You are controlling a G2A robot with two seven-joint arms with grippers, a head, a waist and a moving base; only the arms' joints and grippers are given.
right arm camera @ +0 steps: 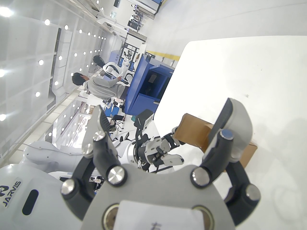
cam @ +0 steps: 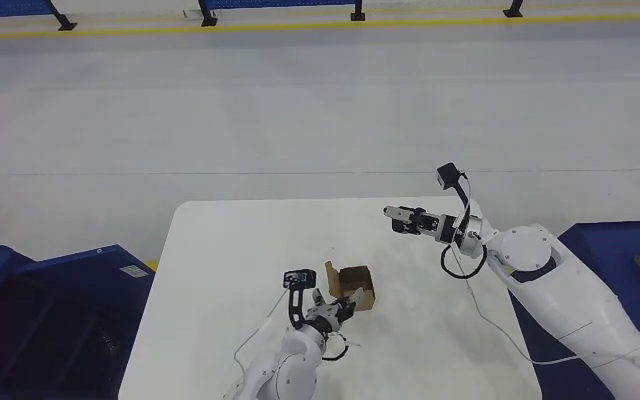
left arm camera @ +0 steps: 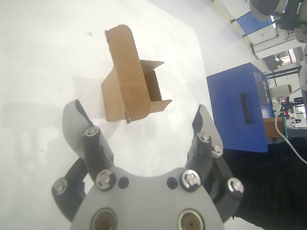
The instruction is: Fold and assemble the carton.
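Carton [cam: 353,286] stands just below the middle of the top view, on the table [cam: 230,260], already raised into a box shape: walls up, cavity open. Its long rounded lid [left arm camera: 128,72] sticks up unfolded, and two small side flaps [left arm camera: 159,106] (one at either end of the opening) splay outward. By my reading the body is formed, while tucking the flaps and closing the lid are left to do. Left gripper [cam: 335,308], at lower centre, sits just beside the carton with fingers spread wide, holding nothing. Right gripper [cam: 397,217], right of centre and well apart from the carton, is likewise wide and empty. Count: one carton, one table, two grippers.
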